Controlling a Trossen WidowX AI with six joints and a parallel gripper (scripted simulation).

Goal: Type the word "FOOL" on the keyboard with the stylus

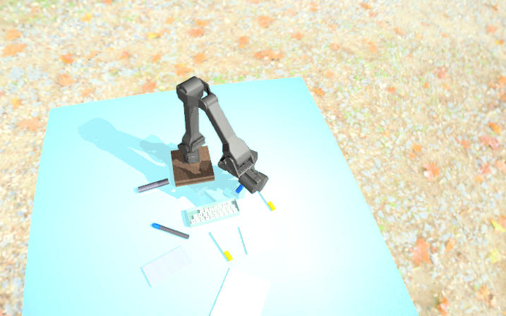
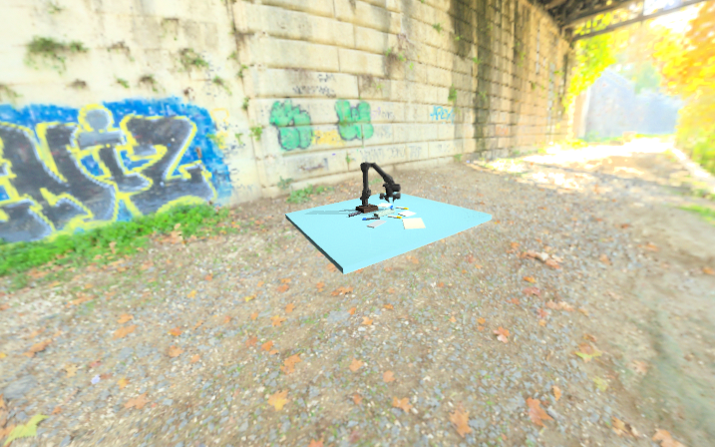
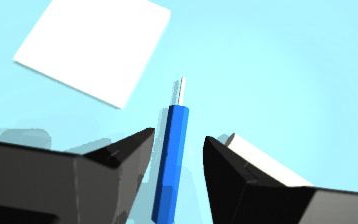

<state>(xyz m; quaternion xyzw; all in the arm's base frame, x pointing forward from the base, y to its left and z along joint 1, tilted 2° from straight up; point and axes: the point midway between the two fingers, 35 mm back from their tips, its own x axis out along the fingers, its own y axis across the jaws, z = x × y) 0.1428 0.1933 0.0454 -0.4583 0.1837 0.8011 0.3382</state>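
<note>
The stylus (image 1: 239, 188) (image 3: 175, 155) has a blue body and a thin pale tip. It lies on the desk, tip pointing up the wrist view, with its shadow along its left side. My gripper (image 3: 179, 138) is partly open, with one finger on each side of the blue body and visible gaps to both. In the top view the arm's wrist hides the fingertips. The white keyboard (image 1: 213, 211) lies in front of the arm's base, to the left of the gripper in that view. Its letters are too small to read there.
A white marker with a yellow end (image 1: 271, 206) (image 3: 265, 160) lies just beside the gripper. A second yellow-ended marker (image 1: 228, 255), a blue-capped dark pen (image 1: 170, 231) and a dark cylinder (image 1: 153, 185) lie around the keyboard. A white square pad (image 3: 95, 50) lies beyond the left finger.
</note>
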